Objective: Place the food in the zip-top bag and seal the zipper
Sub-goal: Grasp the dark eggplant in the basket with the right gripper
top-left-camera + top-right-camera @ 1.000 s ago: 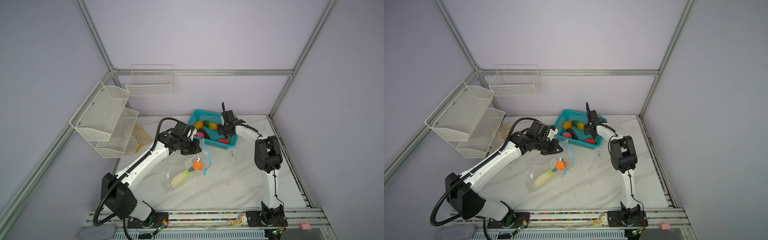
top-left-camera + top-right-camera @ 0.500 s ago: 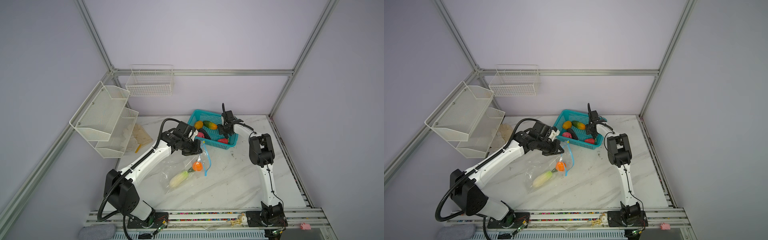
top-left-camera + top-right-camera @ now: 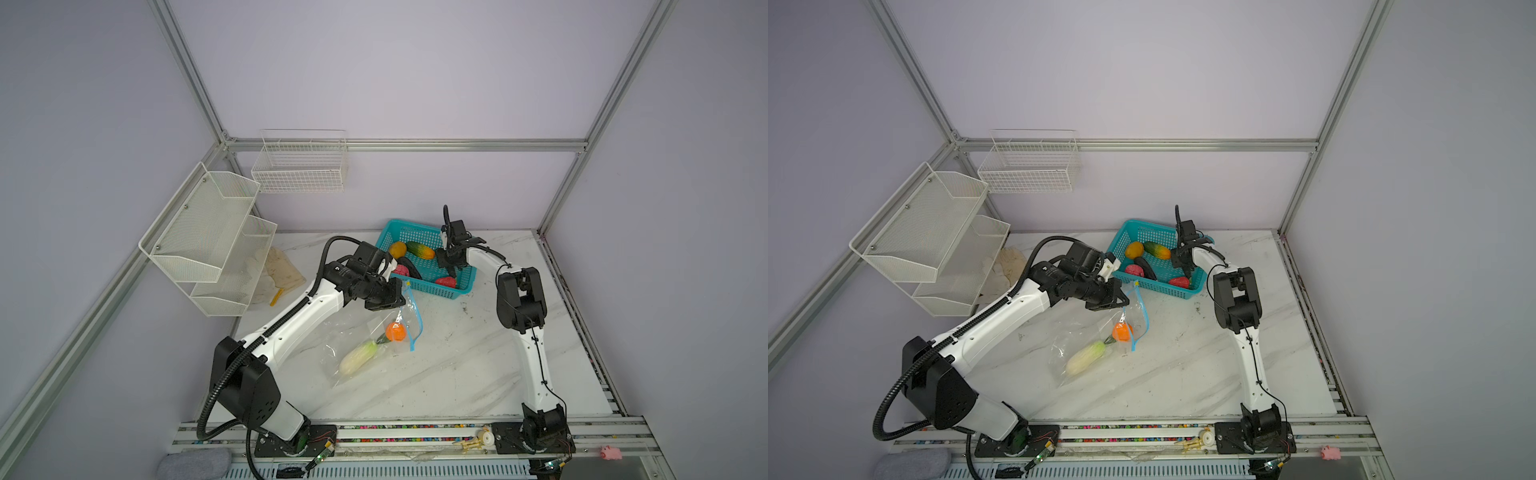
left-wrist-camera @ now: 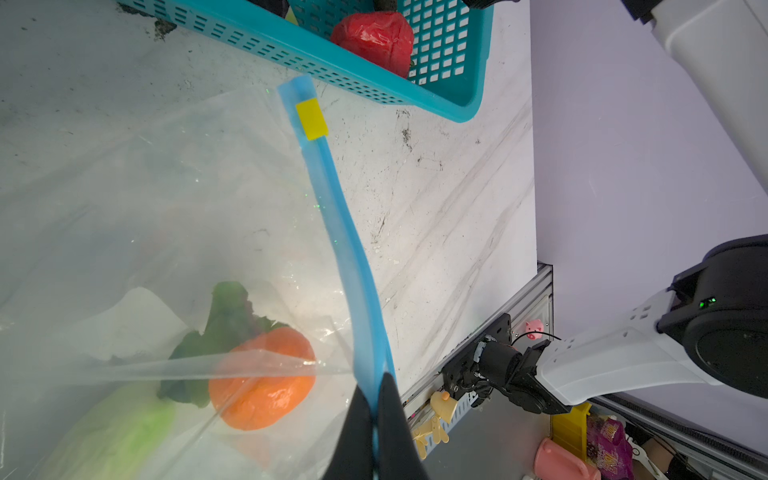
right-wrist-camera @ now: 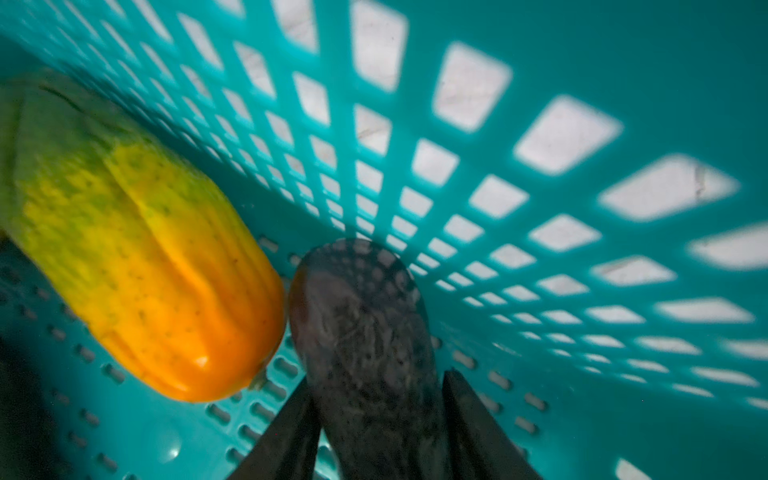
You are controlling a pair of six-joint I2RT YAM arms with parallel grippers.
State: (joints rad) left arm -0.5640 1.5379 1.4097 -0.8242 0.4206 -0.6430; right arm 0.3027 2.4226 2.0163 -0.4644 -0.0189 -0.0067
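The clear zip-top bag (image 3: 357,332) lies mid-table with an orange (image 3: 395,331) and a white radish (image 3: 357,357) inside. My left gripper (image 4: 376,380) is shut on the light-blue zipper (image 4: 332,199) and holds the bag's mouth up. The yellow slider (image 4: 311,119) sits at the zipper's far end. My right gripper (image 5: 380,378) reaches into the teal basket (image 3: 436,291), its fingers pressed on both sides of a dark eggplant (image 5: 361,316). Touching that eggplant is the papaya (image 5: 145,257). The mango (image 3: 397,249), another eggplant (image 3: 409,268) and a red piece (image 4: 374,37) are also in the basket.
White mesh shelves (image 3: 208,232) hang on the left wall and a wire basket (image 3: 299,166) on the back wall. Pale gloves (image 3: 278,270) lie under the shelves. The basket stands just behind the bag's mouth.
My right gripper's jaws have narrowed around the eggplant in the basket, and that arm's elbow has shifted. The left gripper still holds the zipper in about the same place.
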